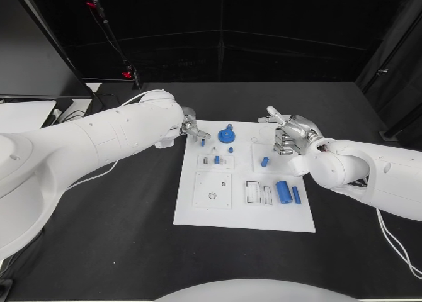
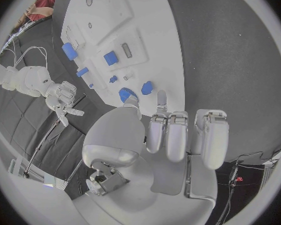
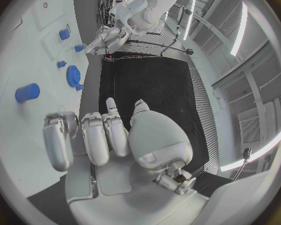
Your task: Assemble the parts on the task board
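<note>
The white task board lies in the middle of the black table. On it are a blue gear, small blue pegs and, near its right side, a larger blue cylinder. My left hand hovers at the board's far left corner, over a small blue peg. In the left wrist view, the thumb and one finger stand on either side of that peg while the other fingers are curled; whether they touch it is unclear. My right hand is above the board's far right edge, fingers curled in and holding nothing.
Black table surrounds the board on all sides. White cables trail on the table at the right, and others run behind my left arm. A white surface sits at the far left.
</note>
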### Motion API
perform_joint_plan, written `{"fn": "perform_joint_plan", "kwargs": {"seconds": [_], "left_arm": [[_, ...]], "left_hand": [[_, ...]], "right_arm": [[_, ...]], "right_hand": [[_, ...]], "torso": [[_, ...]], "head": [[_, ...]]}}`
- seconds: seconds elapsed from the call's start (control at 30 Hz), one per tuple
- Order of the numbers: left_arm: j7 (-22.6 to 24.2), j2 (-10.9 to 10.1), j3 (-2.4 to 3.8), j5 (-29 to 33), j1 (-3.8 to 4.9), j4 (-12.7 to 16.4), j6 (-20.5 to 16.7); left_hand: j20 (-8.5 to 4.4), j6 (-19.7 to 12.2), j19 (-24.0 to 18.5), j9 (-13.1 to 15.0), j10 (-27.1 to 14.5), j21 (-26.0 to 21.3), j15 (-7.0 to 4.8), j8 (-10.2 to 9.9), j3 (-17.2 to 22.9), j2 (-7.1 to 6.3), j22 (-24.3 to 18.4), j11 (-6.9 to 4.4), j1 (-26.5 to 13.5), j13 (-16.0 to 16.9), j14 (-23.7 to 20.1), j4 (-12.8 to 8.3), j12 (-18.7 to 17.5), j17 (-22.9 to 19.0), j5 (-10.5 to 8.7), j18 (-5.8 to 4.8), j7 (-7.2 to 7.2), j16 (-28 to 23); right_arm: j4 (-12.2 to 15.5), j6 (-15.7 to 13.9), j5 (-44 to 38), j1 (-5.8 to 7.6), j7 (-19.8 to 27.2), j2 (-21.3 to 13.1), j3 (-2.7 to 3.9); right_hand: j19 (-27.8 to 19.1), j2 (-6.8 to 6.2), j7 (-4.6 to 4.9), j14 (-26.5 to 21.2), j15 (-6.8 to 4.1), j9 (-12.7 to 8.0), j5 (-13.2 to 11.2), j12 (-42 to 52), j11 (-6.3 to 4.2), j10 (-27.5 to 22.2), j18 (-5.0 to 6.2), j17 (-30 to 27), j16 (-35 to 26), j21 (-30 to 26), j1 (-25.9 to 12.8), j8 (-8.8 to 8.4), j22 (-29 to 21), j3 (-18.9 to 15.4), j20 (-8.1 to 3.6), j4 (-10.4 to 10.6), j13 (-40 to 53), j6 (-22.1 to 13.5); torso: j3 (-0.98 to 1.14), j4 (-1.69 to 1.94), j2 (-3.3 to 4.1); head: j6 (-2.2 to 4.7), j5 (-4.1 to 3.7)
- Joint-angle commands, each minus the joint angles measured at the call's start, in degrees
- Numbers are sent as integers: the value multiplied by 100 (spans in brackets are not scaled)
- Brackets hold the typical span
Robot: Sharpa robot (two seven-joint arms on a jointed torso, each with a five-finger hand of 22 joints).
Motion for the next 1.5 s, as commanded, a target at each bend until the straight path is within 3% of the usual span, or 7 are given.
{"fn": "perform_joint_plan", "kwargs": {"seconds": [0.03, 0.2, 0.5, 0.93, 1.03, 1.17, 1.5], "left_arm": [[-61, 16, 5, -31, -1, -16, 138], [-34, 42, 5, -31, -13, -30, 185], [102, 60, 5, -30, -20, -52, 282], [226, 98, 6, -28, -24, -104, 376], [232, 111, 7, -27, -24, -121, 394], [243, 125, 7, -27, -24, -136, 379], [241, 147, 8, 7, -24, -164, 393]], "left_hand": [[44, -30, 598, -11, 609, 18, 26, -26, -33, 5, 1509, 35, 66, 1507, 590, 5, 20, 1509, 31, -37, 3, 5], [47, 42, 598, -32, 609, 18, 29, -32, -36, 54, 1509, 30, 86, 1507, 590, 10, 20, 1509, 58, -37, -7, 5], [42, 190, 598, -160, 609, 18, 15, -182, 41, 312, 1509, 5, 273, 1507, 590, 12, 20, 1509, 75, -37, -32, 5], [32, 315, 598, -250, 609, 18, 0, -298, 93, 463, 1509, -15, 451, 1507, 590, 5, 20, 1509, 112, -37, -60, 5], [29, 333, 598, -271, 609, 18, -5, -329, 97, 466, 1509, -21, 503, 1507, 590, 2, 20, 1509, 128, -37, -66, 5], [23, 371, 598, -306, 609, 18, -11, -383, 43, 368, 1509, -23, 578, 1507, 590, 2, 20, 1509, 129, -37, -67, 5], [17, 410, 598, -338, 609, 18, -19, -432, 74, 390, 1509, -35, 694, 1507, 590, -1, 20, 1509, 170, -37, -83, 5]], "right_arm": [[25, 11, 6, 10, 39, 1, 4], [29, 9, 6, 10, 34, 3, 4], [38, 7, 5, 10, 20, 1, 4], [50, 2, 5, 11, 4, 9, 4], [50, 0, 5, 11, 3, 13, 4], [50, -1, 5, 11, 1, 17, 4], [50, -3, 5, 11, -1, 30, 4]], "right_hand": [[375, 19, 377, 595, -4, -8, 21, 15, 21, 606, 32, 1510, 14, -23, 11, 33, 1392, 37, -25, 5, 1508, -49], [375, 19, 377, 595, -4, -8, 21, 15, 21, 606, 32, 1510, 14, -23, 11, 33, 1392, 37, -25, 5, 1508, -49], [375, 12, 378, 595, -3, -9, 22, 15, 22, 606, 32, 1510, 14, -23, 15, 37, 1392, 43, -24, 3, 1508, -56], [375, 12, 378, 595, -3, -9, 22, 15, 22, 606, 32, 1510, 14, -23, 15, 37, 1392, 43, -24, 3, 1508, -56], [375, 12, 378, 595, -3, -9, 22, 15, 22, 606, 32, 1510, 14, -23, 15, 37, 1392, 43, -24, 3, 1508, -56], [375, 12, 378, 595, -3, -9, 22, 15, 22, 606, 32, 1510, 14, -23, 15, 37, 1392, 43, -24, 3, 1508, -56], [377, 8, 379, 595, -3, -9, 23, 15, 22, 606, 32, 1510, 14, -21, 16, 39, 1393, 44, -24, 2, 1508, -58]], "torso": [[-1, 6, -6], [1, 7, -10], [-2, 3, -7], [0, 6, -10], [0, 10, -9], [-1, 11, -9], [2, 9, -11]], "head": [[-17, -2], [-46, -15], [-89, -66], [-127, -99], [-136, -103], [-139, -107], [-149, -113]]}}
